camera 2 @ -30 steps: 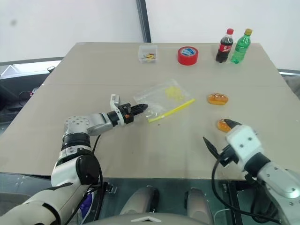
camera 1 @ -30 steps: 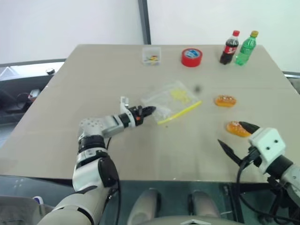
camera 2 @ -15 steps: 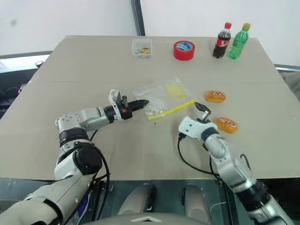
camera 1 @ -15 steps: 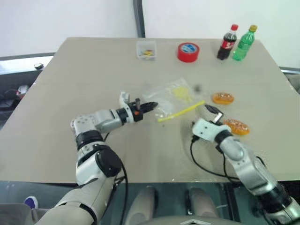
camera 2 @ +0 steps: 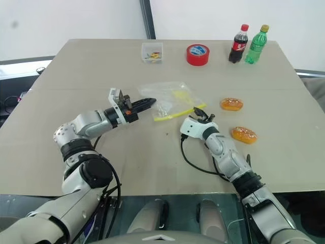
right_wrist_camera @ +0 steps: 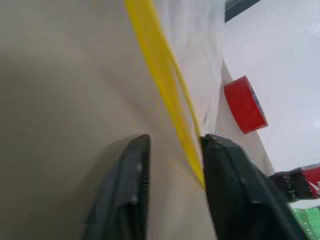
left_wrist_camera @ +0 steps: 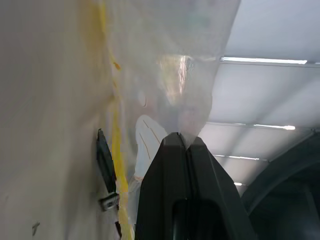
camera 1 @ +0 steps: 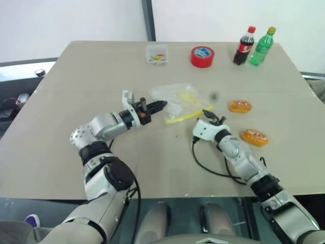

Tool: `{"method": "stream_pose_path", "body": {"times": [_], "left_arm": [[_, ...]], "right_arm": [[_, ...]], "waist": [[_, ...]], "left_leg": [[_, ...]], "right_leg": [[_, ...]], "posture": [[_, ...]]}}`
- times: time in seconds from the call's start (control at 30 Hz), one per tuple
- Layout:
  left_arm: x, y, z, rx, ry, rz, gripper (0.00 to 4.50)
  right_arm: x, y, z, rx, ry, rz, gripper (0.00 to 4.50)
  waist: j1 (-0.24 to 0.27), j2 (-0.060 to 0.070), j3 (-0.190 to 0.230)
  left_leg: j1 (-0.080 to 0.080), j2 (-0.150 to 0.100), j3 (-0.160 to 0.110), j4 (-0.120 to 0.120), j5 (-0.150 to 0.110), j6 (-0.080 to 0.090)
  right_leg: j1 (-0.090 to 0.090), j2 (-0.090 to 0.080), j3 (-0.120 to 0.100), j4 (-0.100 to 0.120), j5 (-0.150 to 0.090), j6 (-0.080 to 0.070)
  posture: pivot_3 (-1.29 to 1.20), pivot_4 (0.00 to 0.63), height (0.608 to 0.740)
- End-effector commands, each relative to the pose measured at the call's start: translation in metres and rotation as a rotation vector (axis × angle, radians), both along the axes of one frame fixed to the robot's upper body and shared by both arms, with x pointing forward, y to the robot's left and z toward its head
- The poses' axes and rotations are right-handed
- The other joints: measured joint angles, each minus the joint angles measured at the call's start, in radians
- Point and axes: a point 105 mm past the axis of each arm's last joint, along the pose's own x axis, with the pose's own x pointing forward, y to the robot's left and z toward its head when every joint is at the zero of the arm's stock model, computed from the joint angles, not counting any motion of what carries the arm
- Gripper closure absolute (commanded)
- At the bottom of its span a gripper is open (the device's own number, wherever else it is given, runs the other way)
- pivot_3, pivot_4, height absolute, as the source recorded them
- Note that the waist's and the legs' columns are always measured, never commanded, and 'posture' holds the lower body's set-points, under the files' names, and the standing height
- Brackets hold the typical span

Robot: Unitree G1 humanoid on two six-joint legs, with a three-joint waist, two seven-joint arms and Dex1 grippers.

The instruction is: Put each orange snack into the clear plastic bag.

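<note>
Left gripper [camera 1: 159,104] jaws pressed together, pinching corner of clear plastic bag [camera 1: 179,100], lifted mid-desk [camera 1: 76,76]. Right gripper [right_wrist_camera: 172,165] jaws slightly apart, straddling bag's yellow seal strip [right_wrist_camera: 160,80]. Two orange snacks [camera 1: 239,106] [camera 1: 254,136] lie on desk, right of bag.

- A wide, matte beige tabletop surface [camera 1: 101,66] takes up most of the head views.
- Behind it stands a plain white wall [camera 1: 71,20], split by a dark vertical post [camera 1: 148,20].
- The left wrist view shows a pale ceiling [left_wrist_camera: 270,90] with long strip lights [left_wrist_camera: 265,60].
</note>
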Motion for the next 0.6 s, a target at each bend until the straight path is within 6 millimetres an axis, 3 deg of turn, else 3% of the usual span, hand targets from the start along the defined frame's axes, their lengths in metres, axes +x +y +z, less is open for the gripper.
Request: {"method": "stream_pose_path", "body": {"times": [0.03,0.1,0.4,0.6], "left_arm": [[-0.003,0.004,0.009,-0.013,-0.044,0.031,4.5],[-0.004,0.004,0.009,-0.016,-0.042,0.049,4.5],[-0.01,0.002,0.011,-0.04,-0.017,0.105,4.5],[-0.013,0.002,0.009,-0.042,0.011,0.123,4.5]], "right_arm": [[0.008,0.008,0.013,0.015,-0.046,0.028,4.03],[0.011,0.009,0.016,0.017,-0.055,0.033,4.47],[0.013,0.003,0.029,0.04,-0.091,0.038,4.47],[0.0,0.002,0.027,0.054,-0.059,0.055,4.47]], "waist": [[-0.004,0.0,0.0],[-0.01,0.0,0.0],[-0.016,0.0,0.0],[-0.014,0.0,0.0]], "left_leg": [[0.0,0.0,0.001,0.0,0.0,0.0],[0.001,0.0,0.001,0.0,0.0,0.0],[0.001,0.001,0.002,0.0,0.0,0.0],[0.001,0.0,0.002,0.0,0.0,0.0]], "right_leg": [[0.0,0.0,0.001,0.0,0.0,0.0],[0.0,0.0,0.001,0.0,0.0,0.0],[0.0,-0.001,0.003,0.001,0.0,0.0],[0.0,0.0,0.003,0.002,0.0,0.0]], "posture": [[0.0,0.15,0.74],[0.0,0.15,0.74],[0.0,0.15,0.74],[0.0,0.15,0.74]]}}
